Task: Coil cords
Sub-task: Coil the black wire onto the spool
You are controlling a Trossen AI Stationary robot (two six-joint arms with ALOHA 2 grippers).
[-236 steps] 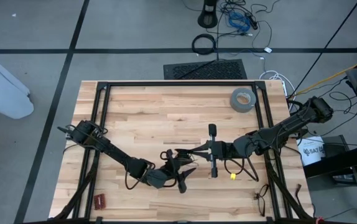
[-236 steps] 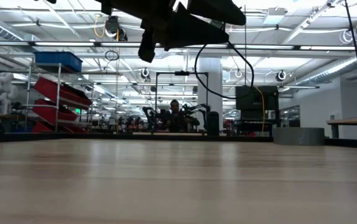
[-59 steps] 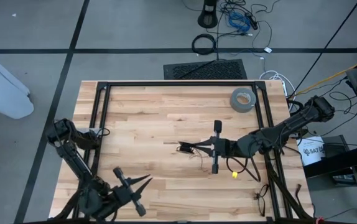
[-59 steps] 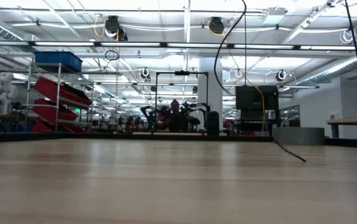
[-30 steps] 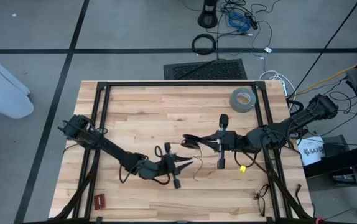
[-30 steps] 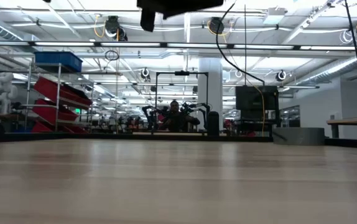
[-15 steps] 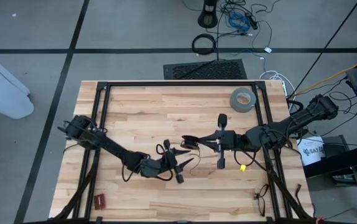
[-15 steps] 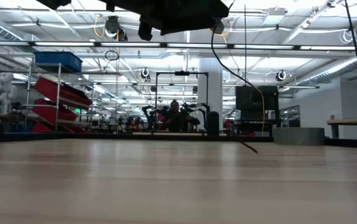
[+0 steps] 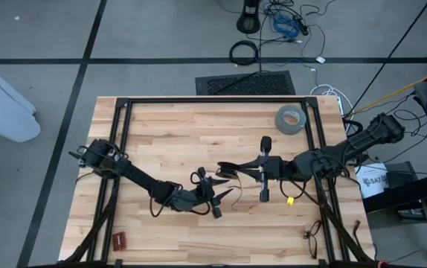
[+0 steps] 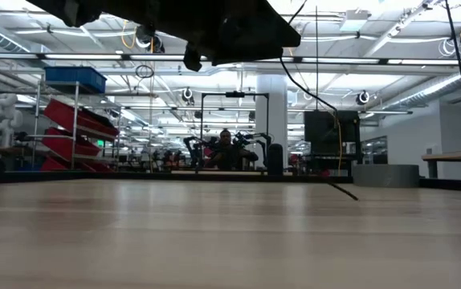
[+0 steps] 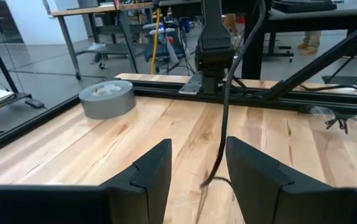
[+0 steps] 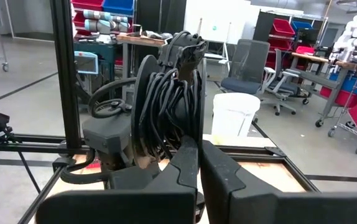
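Our open left tool (image 11: 197,171) straddles the cord (image 11: 221,140); the closed right tool (image 12: 198,165) pins the coil. We should wrap gently.

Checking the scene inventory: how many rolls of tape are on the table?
1. A single grey tape roll lies flat near the far right corner of the table, apart from both arms; the left wrist view shows it too. None seems hidden.

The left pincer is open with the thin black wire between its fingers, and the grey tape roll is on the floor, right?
Not quite. The grey tape roll lies on the wooden table, as the high view shows. The left pincer is indeed open, with the thin black wire between its fingers.
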